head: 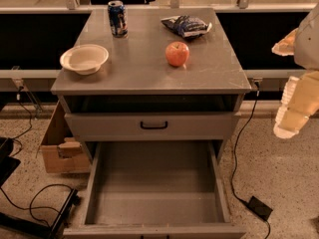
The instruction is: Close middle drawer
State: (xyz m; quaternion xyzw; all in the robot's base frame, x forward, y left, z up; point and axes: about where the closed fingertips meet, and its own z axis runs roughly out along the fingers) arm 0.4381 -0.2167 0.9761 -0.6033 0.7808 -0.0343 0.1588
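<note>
One grey cabinet (149,78), seen from the front and above. Four items sit on its top:
- one blue soda can (117,18), upright, back left
- one white bowl (84,59) near the front left corner
- one red apple (177,54), right of centre
- one crumpled snack bag (186,26), back right

All four are apart from each other.

Two drawers show. The upper drawer (114,126) has one black bar handle (153,125), with a dark gap between it and the cabinet top. The middle drawer (154,198) is just below it, pulled far out toward the camera with its plain grey tray bare. Its front runs along the bottom edge of the frame and is mostly cut off.

One gripper (291,111), pale, hangs in the air at the right edge, off to the right of the cabinet above the height of the cabinet top. It touches nothing and is well apart from the middle drawer. It is wide open.

On the floor there is one cardboard box (59,151) left of the cabinet. One black cable (238,158) runs down the right side to one black power brick (260,208). More black cables (35,198) loop at lower left.
</note>
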